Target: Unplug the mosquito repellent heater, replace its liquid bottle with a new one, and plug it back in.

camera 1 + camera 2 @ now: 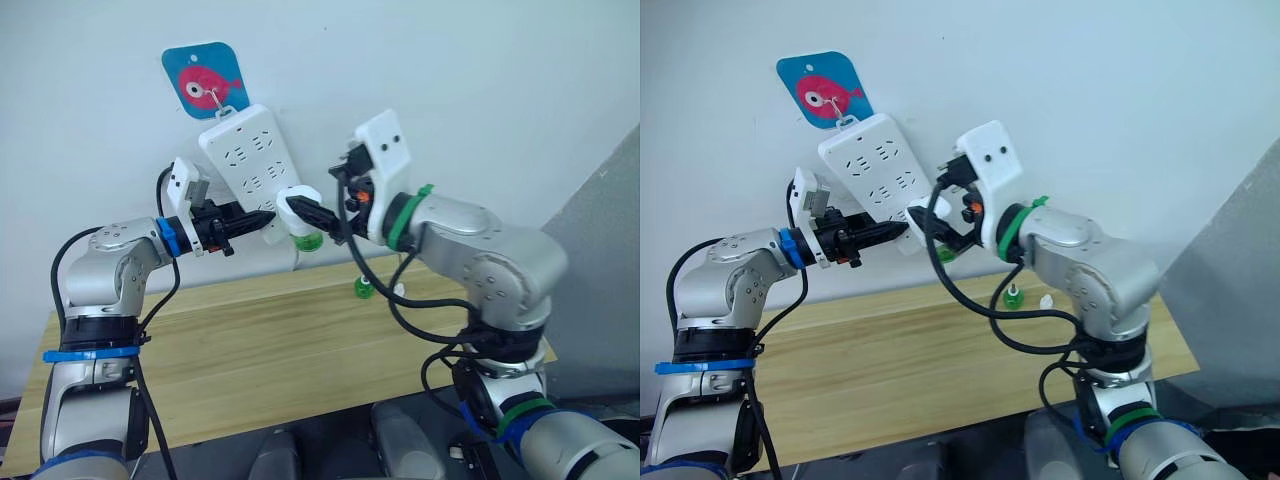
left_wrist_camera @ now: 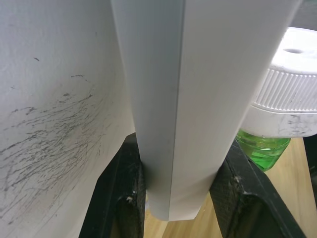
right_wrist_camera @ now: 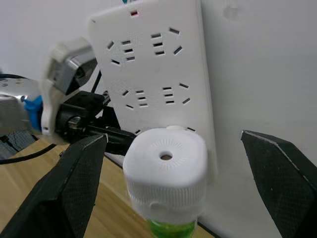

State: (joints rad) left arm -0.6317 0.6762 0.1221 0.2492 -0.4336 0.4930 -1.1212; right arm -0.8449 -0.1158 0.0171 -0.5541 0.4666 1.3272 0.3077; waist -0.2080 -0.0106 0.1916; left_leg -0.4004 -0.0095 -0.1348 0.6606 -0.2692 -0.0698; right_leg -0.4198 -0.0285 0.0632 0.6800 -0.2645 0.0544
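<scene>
White plastic marks the heater, which sits plugged into the lower end of the strip hanging on the wall, with a green bottle screwed in under it and a round vent hole facing out. The left hand is closed on the strip's lower end: in the left wrist view its two black fingers press on the front and back of the strip, and the heater is just beside this hand, on the side of the right arm. The right hand is open, with its fingers wide apart on either side of the heater and not touching it; the heater lies between them, straight ahead of this hand. In the left eye view the two hands nearly meet at the strip's bottom, the left one coming from the robot's left and the right one from its right. A blue card with a pink fish hangs on the wall above the strip, well above both hands. Under the hands is the wooden bench. On it, below the right hand and near the wall, stands a small green bottle, and a small white thing lies just beside it; what this is I cannot tell.
</scene>
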